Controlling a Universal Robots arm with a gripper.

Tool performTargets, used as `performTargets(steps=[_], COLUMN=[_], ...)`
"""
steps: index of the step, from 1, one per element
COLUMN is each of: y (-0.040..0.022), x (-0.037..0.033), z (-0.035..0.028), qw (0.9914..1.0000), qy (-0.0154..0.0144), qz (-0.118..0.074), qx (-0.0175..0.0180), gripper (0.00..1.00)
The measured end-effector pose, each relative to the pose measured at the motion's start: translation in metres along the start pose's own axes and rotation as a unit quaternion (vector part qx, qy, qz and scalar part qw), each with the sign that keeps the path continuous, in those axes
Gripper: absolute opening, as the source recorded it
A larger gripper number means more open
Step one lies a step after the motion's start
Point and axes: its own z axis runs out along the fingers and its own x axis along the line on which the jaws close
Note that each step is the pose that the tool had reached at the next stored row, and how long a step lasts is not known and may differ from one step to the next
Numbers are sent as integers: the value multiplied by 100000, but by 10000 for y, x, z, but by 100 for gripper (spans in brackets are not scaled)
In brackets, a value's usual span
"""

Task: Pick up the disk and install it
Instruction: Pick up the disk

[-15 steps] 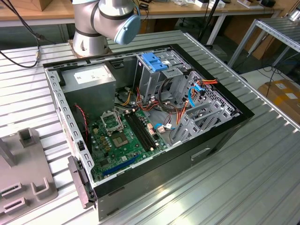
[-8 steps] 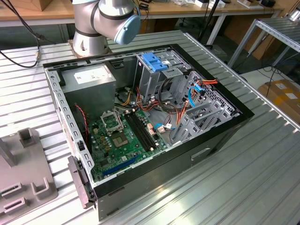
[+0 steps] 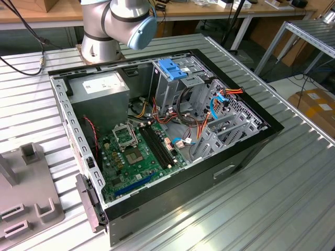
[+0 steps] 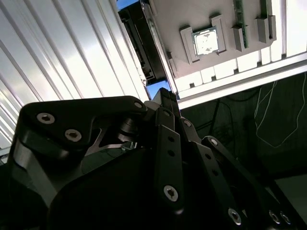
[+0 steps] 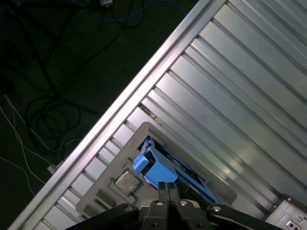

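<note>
The disk (image 5: 152, 168), a flat black drive edged by a blue bracket, lies in a grey fixture tray (image 5: 98, 194) near the edge of the ribbed table. In the first wrist view my gripper (image 5: 168, 188) hangs above it, its two black fingers pressed together with nothing between them. The second wrist view has the disk (image 4: 142, 40) as a dark slab on the tray (image 4: 192, 17), beyond the gripper (image 4: 165, 98). In the exterior view the open computer case (image 3: 246, 151) sits mid-table with its metal drive cage (image 3: 180, 86).
A processor chip (image 5: 126, 182) sits in a tray pocket beside the disk. Inside the case are a grey power-supply box (image 3: 99, 86), a green motherboard (image 3: 138, 154), loose cables and a blue handle (image 3: 170, 68). The arm's base (image 3: 99, 44) stands behind the case. Dark floor with cables lies past the table edge.
</note>
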Motion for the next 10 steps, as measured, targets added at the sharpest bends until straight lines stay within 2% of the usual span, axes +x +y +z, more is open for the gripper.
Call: performTargets(steps=[10], y=[0], x=[0], z=[0], qw=[99999], qy=[-17], qz=[-543], qx=[6], gripper=[11])
